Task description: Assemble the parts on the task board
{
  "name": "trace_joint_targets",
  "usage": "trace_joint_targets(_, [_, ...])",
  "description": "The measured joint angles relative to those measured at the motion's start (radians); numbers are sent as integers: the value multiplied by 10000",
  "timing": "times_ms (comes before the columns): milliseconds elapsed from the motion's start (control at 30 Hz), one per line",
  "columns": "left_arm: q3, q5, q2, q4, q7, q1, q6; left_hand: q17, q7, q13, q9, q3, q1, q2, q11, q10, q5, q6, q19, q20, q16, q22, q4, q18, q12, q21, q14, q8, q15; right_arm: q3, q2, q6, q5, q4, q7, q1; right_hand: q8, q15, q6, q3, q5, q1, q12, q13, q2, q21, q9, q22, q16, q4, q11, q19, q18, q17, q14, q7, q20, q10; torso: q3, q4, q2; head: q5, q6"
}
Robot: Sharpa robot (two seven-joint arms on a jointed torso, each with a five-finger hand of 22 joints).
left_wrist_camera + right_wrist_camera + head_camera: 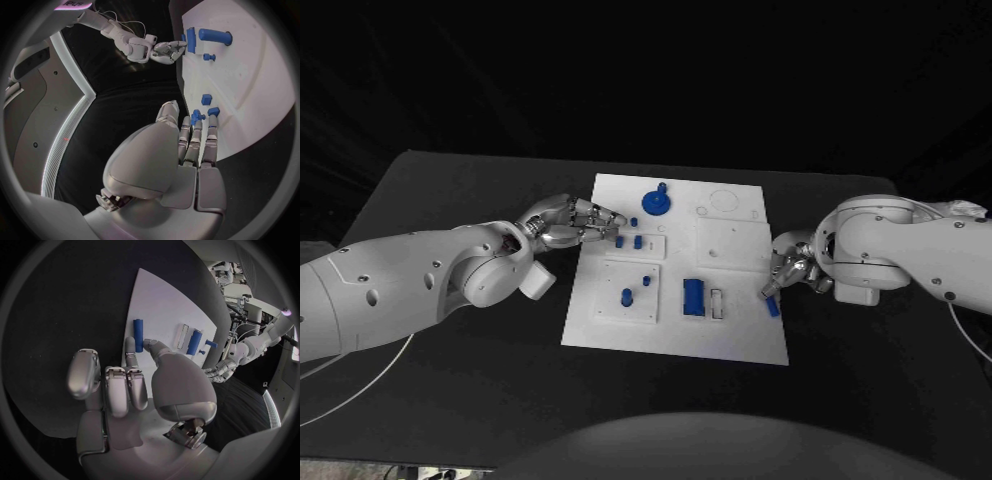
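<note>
Both arms are in over the white task board [678, 335], which lies in the middle of the black counter [459, 190]. The left robot hand [574, 220] sits at the board's left edge, fingers part open near a small blue part [197, 117]; from the wrist camera that piece looks close to the fingertips [212, 131], but I'd not call it gripped. A second little blue piece [214, 111] sits just beside it.

Over on the other side, the right robot hand [790, 268] hangs at the board's right edge with a blue cylinder [772, 306] held in its fingertips. Its wrist view has a finger reaching to the cylinder's end.

Meanwhile the blue block [692, 297] rests near the empty slot [718, 304], and the round knob [655, 204] stands up at the far end. Early days, I'd say: most pieces look unseated.
</note>
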Motion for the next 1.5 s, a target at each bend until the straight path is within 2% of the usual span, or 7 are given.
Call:
trace_joint_targets(267, [-4, 0, -7, 0, -36, -4, 21, 0, 0, 0, 0, 0, 0, 0, 0, 0, -1, 0, 0, 0, 0, 0, 0, 0, 0, 0, 0, 0, 0, -6, -193, -387, 700, -9, 73, -23, 3, -38, 1, 9, 281, -21, 0, 0, 20, -54, -94, -1, -105, -10, -76, 0, 0, 0, 39, 0, 0, -68, -3, -4, 1, 41, 0])
trace_joint_targets(500, [-1, 0, 1, -20, -61, -11, 34, 0, 0, 0, -1, 0, 0, 0, 0, 0, -2, 0, 0, 0, 0, 1, 0, 0, 0, 0, 0, 0, 0, -106, -279, -690, 1658, 82, 67, 60, 71, -38, -28, 14, 353, -85, 0, 0, 84, -168, -577, -2, -116, -15, -121, 0, -1, -1, 39, -31, 0, -48, -15, -11, -5, 5, 0])
trace_joint_targets(567, [-1, 0, 10, -32, -66, -12, 36, 0, 0, 0, -1, 0, 0, 0, 0, 0, -2, 0, 0, 0, 0, 1, 0, 0, 0, 0, 0, 0, 0, -120, -261, -721, 1877, 138, 64, 90, 56, -39, -97, 68, 358, -85, 0, 0, 84, -168, -546, -2, -116, -69, -140, 0, -1, -1, 39, -95, 0, -67, -16, -11, -7, -10, 0])
trace_joint_targets(667, [-1, 0, 22, -44, -74, -12, 39, -1, 0, 0, -1, 0, 0, 0, 0, 0, -3, 0, 0, 0, 0, 2, 0, 0, 0, 0, 0, 0, 0, -124, -209, -769, 2222, 222, 63, 142, 76, -40, -387, 107, 360, -140, 0, 0, 135, -168, -490, -2, -116, -107, -171, 0, -1, -1, 39, -288, 0, -96, -15, -10, -11, -43, 0])
trace_joint_targets(700, [-1, 0, 26, -48, -78, -12, 40, -1, 0, 0, -1, 0, 0, 0, 0, 0, -3, 0, 0, 0, 0, 2, 0, 0, 0, 0, 0, 0, 0, -126, -174, -784, 2362, 247, 62, 160, 77, -40, -395, 275, 355, -170, 0, 0, 154, -168, -476, -2, -116, -275, -172, 0, -1, -1, 39, -296, 0, -96, -19, -8, -12, -61, 0])
trace_joint_targets(933, [-1, 0, 46, -64, -94, -15, 53, -1, 0, 0, -1, 0, 0, 0, 0, 0, -8, 0, 0, 0, 0, 2, 0, 0, 0, 0, 0, 0, 0, -128, 124, -827, 2985, 273, 57, 189, 110, -40, -398, 413, 260, -326, 0, -1, 106, -229, -340, -2, -116, -412, -171, 1, -1, -1, 39, -298, 0, -95, -15, 1, -9, -92, 0])
trace_joint_targets(1500, [2, 0, 88, -111, -107, -19, 82, -1, 0, 0, -2, 0, 0, 0, 0, 0, -9, 0, 0, 0, 40, -4, 0, -2, 0, 0, 0, 0, 0, -130, 716, -955, 3594, -41, 57, 90, 109, -38, -475, 428, 197, -392, 0, -1, 172, -304, -264, -4, -116, -425, -134, -35, -3, 7, 38, -287, -36, -58, 2, 10, 4, -66, 0])
